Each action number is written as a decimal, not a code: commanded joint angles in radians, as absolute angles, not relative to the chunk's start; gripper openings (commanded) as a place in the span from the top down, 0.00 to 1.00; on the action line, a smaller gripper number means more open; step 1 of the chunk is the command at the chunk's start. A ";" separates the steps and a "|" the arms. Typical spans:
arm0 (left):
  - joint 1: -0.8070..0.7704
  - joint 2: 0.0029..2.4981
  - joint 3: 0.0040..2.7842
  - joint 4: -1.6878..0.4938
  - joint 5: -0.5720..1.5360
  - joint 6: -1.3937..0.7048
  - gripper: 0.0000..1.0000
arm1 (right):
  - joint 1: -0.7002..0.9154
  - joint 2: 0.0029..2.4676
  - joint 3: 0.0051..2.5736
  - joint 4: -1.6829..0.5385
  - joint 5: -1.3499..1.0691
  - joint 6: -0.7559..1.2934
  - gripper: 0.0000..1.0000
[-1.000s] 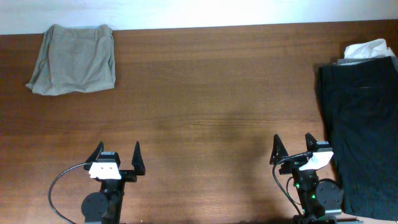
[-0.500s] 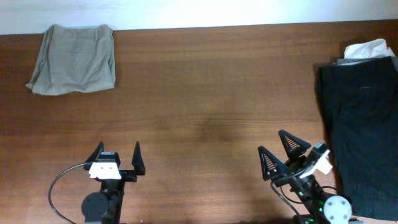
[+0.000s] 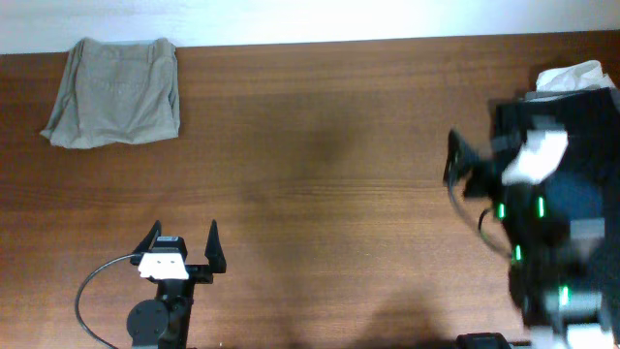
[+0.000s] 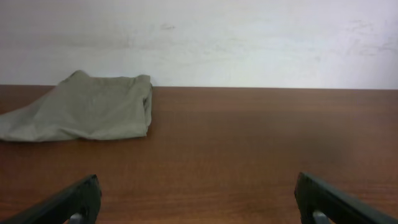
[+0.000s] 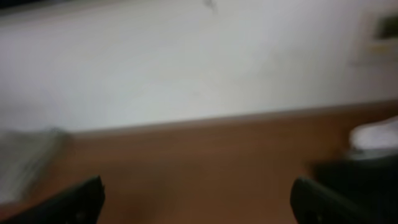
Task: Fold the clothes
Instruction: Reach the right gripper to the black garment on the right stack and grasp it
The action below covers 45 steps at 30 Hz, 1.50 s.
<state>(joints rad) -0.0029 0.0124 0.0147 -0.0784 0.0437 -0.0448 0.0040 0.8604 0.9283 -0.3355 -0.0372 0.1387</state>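
The black garment (image 3: 601, 136) lies spread flat at the table's right edge; it shows as a dark blur in the right wrist view (image 5: 354, 171). My right gripper (image 3: 475, 160) is open and empty, raised and motion-blurred at the garment's left edge, with the arm over much of the cloth. In the right wrist view its fingers (image 5: 196, 186) are wide apart over bare wood. My left gripper (image 3: 181, 237) is open and empty near the front left, far from the black garment. Its fingers (image 4: 198, 186) are spread over bare table.
A folded beige garment (image 3: 116, 92) lies at the back left and shows in the left wrist view (image 4: 87, 109). A white crumpled item (image 3: 572, 76) sits behind the black garment. A pale wall runs along the table's far edge.
My right arm has swung up from the front edge towards the back right and is now over the black garment's left side. The left arm has not moved.
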 commanded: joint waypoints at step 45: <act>0.003 0.006 0.009 -0.080 0.036 -0.029 0.01 | -0.166 2.247 1.703 -0.534 0.493 -0.079 0.01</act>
<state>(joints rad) -0.0029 0.0128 0.0147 -0.0788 0.0437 -0.0448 -0.1684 2.2253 1.6905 -0.5453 0.5140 -0.0830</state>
